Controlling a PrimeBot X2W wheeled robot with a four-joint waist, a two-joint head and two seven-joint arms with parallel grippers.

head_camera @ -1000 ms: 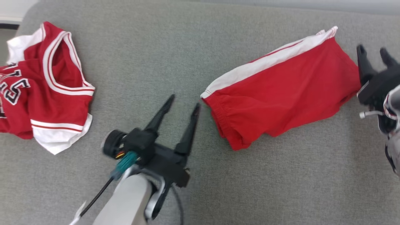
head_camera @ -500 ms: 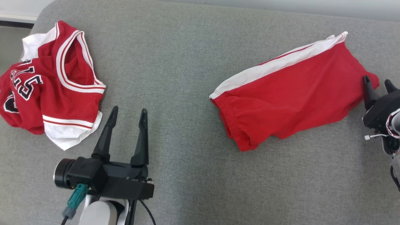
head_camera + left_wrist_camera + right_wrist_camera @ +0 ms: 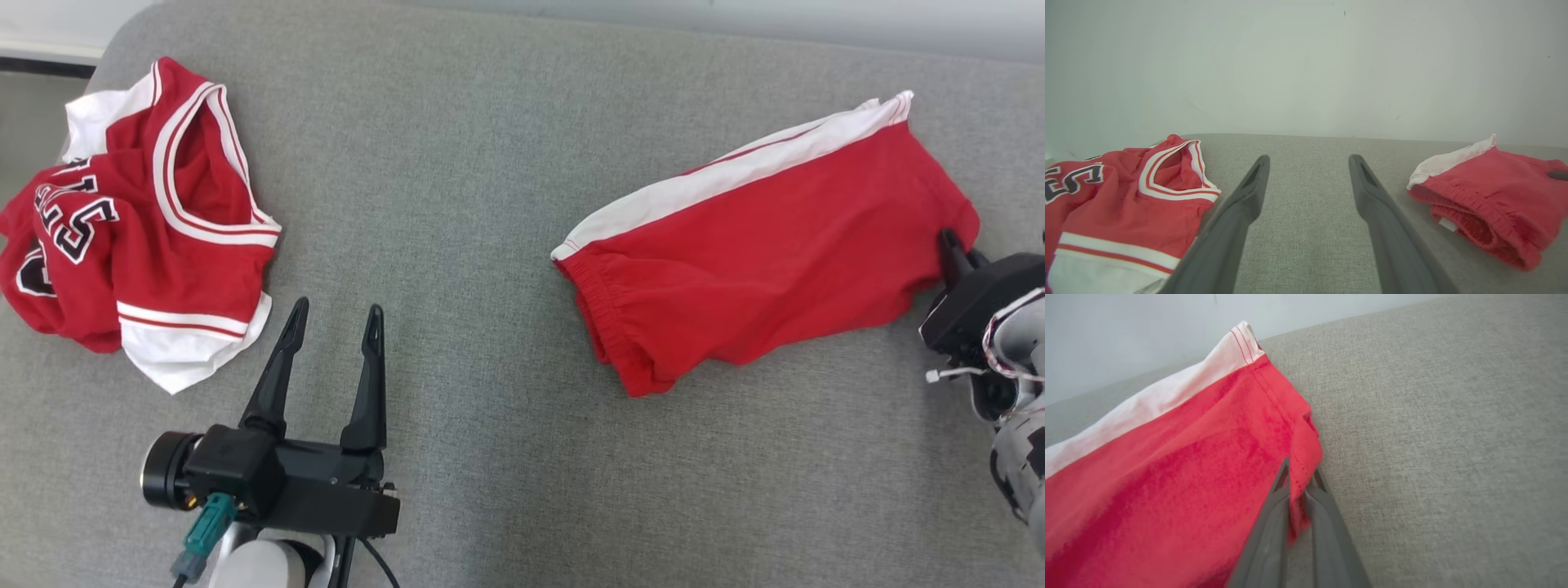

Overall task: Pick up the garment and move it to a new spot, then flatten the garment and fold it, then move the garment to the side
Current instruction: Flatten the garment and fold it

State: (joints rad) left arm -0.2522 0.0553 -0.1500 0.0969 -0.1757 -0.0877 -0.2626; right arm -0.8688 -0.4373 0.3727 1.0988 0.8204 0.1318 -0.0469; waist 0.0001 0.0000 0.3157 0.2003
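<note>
The garment, red shorts [image 3: 767, 245] with a white side stripe, lies folded on the grey cushion [image 3: 490, 163] at the right. My right gripper [image 3: 955, 249] is at its lower right corner, and in the right wrist view that gripper [image 3: 1300, 473] is shut on a pinch of the shorts' [image 3: 1167, 477] red hem. My left gripper [image 3: 337, 309] stands open over bare cushion at the lower left, well apart from the shorts. Along its spread fingers in the left wrist view [image 3: 1309, 159], the shorts' elastic waistband [image 3: 1486, 192] shows to the right.
A crumpled red and white jersey [image 3: 163, 220] with black numbers lies at the cushion's left end, close to the left gripper; it also shows in the left wrist view [image 3: 1126, 204]. A pale wall [image 3: 1306, 61] rises behind the cushion's far edge.
My right gripper has come in to the shorts' corner and shut on the hem. The left gripper has drawn back leftward from the waistband and stays open. The camera shifted a little.
</note>
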